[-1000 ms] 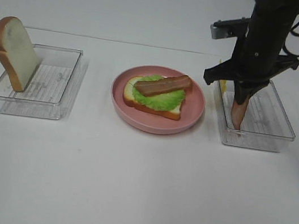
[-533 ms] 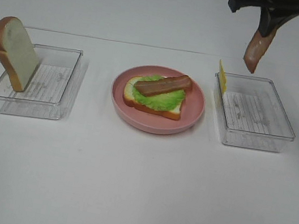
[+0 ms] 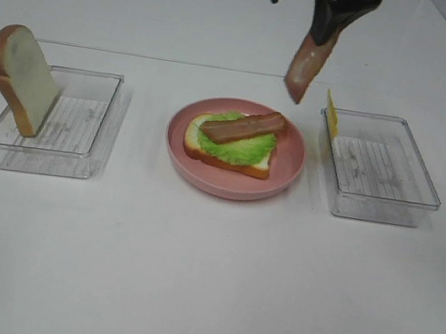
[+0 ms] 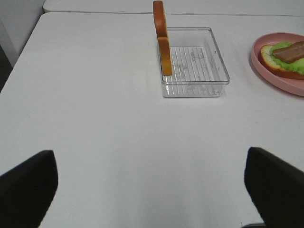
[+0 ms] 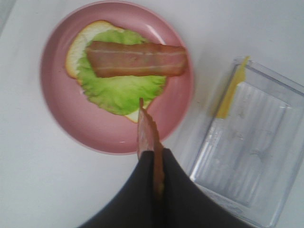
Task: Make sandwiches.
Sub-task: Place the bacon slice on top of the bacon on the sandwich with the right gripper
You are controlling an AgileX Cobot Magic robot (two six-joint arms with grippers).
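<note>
My right end effector [image 3: 325, 26] is clenched on a bacon strip [image 3: 305, 68], dangling it at upper centre-right, just above the pink plate [image 3: 289, 171]. The open sandwich [image 3: 235, 145] sits on that plate, mid-frame. My left end effector [image 4: 149, 159] hangs spread wide over the worktop [image 4: 118, 133].

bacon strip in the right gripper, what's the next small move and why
Likely lower it onto the bare lettuce beside the first strip: the right gripper is shut on the bacon strip, which hangs well above the pink plate.
</note>
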